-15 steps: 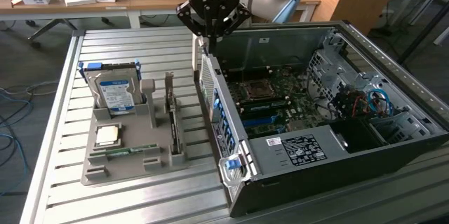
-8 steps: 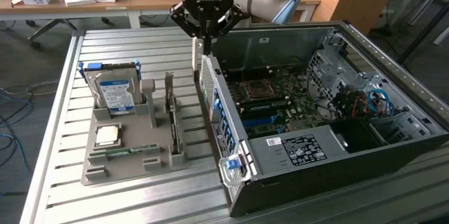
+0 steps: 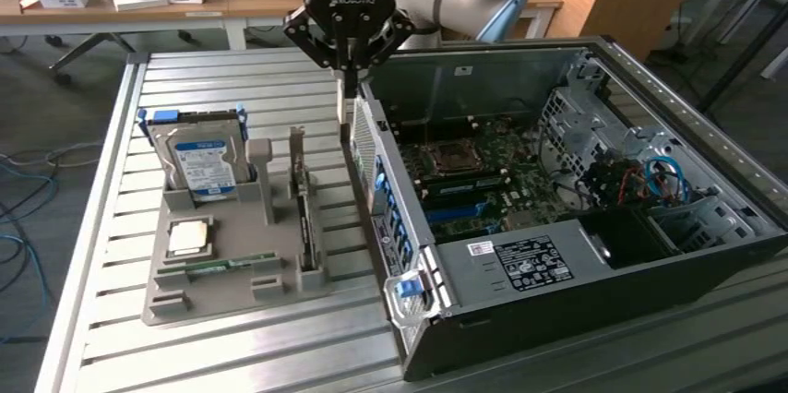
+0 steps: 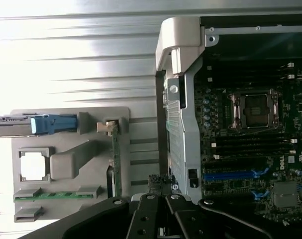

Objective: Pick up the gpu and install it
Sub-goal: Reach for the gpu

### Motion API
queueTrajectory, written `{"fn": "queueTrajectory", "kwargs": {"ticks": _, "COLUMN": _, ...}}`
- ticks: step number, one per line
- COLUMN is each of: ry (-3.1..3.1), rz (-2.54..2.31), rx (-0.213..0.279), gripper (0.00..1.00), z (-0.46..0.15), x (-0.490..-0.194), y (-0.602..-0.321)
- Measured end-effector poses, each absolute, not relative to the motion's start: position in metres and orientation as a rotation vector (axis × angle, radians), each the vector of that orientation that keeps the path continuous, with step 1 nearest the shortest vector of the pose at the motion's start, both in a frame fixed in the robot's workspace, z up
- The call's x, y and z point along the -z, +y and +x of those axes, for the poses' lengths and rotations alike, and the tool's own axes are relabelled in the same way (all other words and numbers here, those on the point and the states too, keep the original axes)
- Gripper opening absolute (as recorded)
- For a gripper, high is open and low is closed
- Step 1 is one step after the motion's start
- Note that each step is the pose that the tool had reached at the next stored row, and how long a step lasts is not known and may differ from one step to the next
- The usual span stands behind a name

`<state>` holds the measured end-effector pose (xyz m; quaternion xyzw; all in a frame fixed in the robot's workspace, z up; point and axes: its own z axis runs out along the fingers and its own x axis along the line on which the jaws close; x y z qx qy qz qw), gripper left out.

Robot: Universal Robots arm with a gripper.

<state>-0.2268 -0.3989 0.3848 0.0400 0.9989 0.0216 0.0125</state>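
The gpu (image 3: 303, 213) stands on edge in a slot at the right side of the grey holder (image 3: 234, 293), its silvery bracket pointing up at the far end. The wrist view shows the gpu (image 4: 116, 159) edge-on as a thin green-dark strip. My gripper (image 3: 346, 116) hangs above the table between the holder and the rear wall of the open computer case (image 3: 530, 264), to the right of and beyond the gpu and apart from it. Its fingers are shut together with nothing between them. In the wrist view the gripper (image 4: 158, 180) sits just beside the case's rear panel.
The holder also carries a hard drive (image 3: 203, 162) with a blue-white label, a CPU (image 3: 188, 238) and a green memory stick (image 3: 221, 266). The motherboard (image 3: 481, 172) lies exposed in the case, with a blue slot (image 4: 230, 175). The slatted metal table (image 3: 246, 356) has free room in front of the holder.
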Motion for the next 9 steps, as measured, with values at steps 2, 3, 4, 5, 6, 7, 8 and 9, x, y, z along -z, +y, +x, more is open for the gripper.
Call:
{"fn": "queueTrajectory", "kwargs": {"ticks": 2, "ry": 3.113, "rz": 0.125, "rx": -0.067, "gripper": 0.11, "z": -0.231, "x": -0.384, "y": -0.399}}
{"fn": "queueTrajectory", "kwargs": {"ticks": 3, "ry": 3.113, "rz": 0.125, "rx": -0.067, "gripper": 0.11, "z": -0.233, "x": -0.384, "y": -0.399}}
{"fn": "queueTrajectory", "kwargs": {"ticks": 4, "ry": 3.113, "rz": 0.125, "rx": -0.067, "gripper": 0.11, "z": -0.236, "x": -0.384, "y": -0.399}}
{"fn": "queueTrajectory", "kwargs": {"ticks": 5, "ry": 3.113, "rz": 0.125, "rx": -0.067, "gripper": 0.11, "z": -0.238, "x": -0.384, "y": -0.399}}
{"fn": "queueTrajectory", "kwargs": {"ticks": 6, "ry": 3.113, "rz": 0.125, "rx": -0.067, "gripper": 0.11, "z": -0.241, "x": -0.384, "y": -0.399}}
{"fn": "queueTrajectory", "kwargs": {"ticks": 7, "ry": 3.113, "rz": 0.126, "rx": -0.066, "gripper": 0.11, "z": -0.243, "x": -0.384, "y": -0.399}}
{"fn": "queueTrajectory", "kwargs": {"ticks": 8, "ry": 3.113, "rz": 0.126, "rx": -0.066, "gripper": 0.11, "z": -0.246, "x": -0.383, "y": -0.399}}
{"fn": "queueTrajectory", "kwargs": {"ticks": 9, "ry": 3.113, "rz": 0.126, "rx": -0.066, "gripper": 0.11, "z": -0.248, "x": -0.383, "y": -0.399}}
